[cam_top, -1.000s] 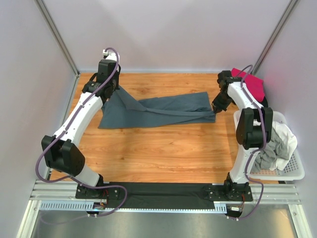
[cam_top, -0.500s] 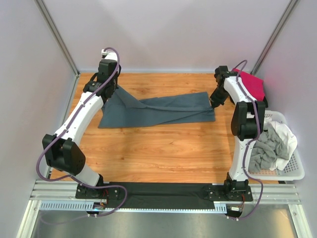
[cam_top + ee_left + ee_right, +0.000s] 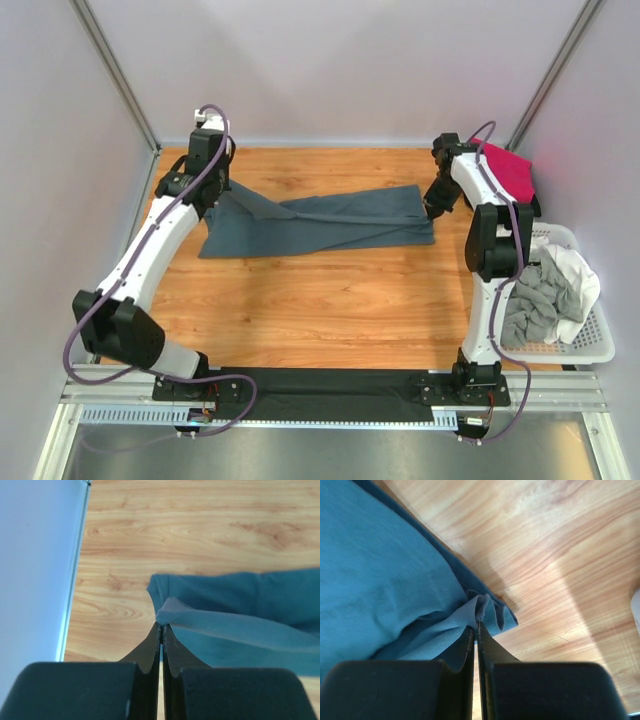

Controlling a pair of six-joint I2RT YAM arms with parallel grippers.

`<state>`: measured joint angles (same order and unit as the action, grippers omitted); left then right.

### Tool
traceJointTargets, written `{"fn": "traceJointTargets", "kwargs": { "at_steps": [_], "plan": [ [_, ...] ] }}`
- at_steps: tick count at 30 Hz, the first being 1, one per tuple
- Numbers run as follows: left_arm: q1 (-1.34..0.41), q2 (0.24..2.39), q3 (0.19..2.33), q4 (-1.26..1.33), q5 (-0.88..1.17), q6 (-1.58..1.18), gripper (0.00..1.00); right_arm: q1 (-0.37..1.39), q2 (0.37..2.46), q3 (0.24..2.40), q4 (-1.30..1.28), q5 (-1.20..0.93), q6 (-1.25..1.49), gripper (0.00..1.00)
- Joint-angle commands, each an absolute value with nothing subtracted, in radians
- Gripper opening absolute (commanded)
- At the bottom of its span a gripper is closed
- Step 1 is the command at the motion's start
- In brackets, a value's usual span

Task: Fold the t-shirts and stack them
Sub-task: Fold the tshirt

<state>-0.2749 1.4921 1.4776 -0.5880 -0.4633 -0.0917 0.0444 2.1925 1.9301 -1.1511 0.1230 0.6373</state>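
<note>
Wooden table (image 3: 320, 310) filling the middle of the top view. Stretched across its upper half, the slate blue-grey garment (image 3: 320, 225), long axis running left to right, one end near the upper left, the other at centre right. At lower right, a white lattice basket (image 3: 597, 350) holding a light grey t-shirt (image 3: 535, 305) and a white t-shirt (image 3: 578, 275), both unfolded. At upper right, just behind the right arm, a magenta t-shirt (image 3: 512, 170) lying flat.

Left gripper (image 3: 222, 190) clamped shut on the garment's left end, the cloth lifted there into a sloping ridge. Right gripper (image 3: 432, 212) pinched shut on the right end, low over the wood. Seen from each wrist: fingertips (image 3: 150, 647) pressed together on a thin folded edge; opposite, fingertips (image 3: 465, 645) closed on a small bunched corner.

Decisive relation, as a judgement: garment strung between the two grips, one arm at each end, neither nearer; bulk of the cloth lying toward the bottom of the frame from that line. Probably calls for both ends travelling together, keeping the span taut, to avoid a skewed fold.
</note>
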Motion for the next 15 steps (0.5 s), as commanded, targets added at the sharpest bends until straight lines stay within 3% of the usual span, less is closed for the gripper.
{"fn": "traceJointTargets", "kwargs": {
  "at_steps": [1,3,15],
  "plan": [
    [-0.272,1.338,1.439,-0.704,-0.355,-0.156,0.00,0.041,2.097,1.860,-1.181,0.138,0.615,0.00],
    [-0.299,1.249,1.366,-0.744,-0.254,-0.150,0.00,0.041,2.063,1.818,-1.174,0.135,0.614,0.00],
    [-0.491,1.013,1.243,-1.219,-0.172,-0.451,0.00,0.052,1.939,1.540,-1.151,0.112,0.592,0.00]
  ]
}}
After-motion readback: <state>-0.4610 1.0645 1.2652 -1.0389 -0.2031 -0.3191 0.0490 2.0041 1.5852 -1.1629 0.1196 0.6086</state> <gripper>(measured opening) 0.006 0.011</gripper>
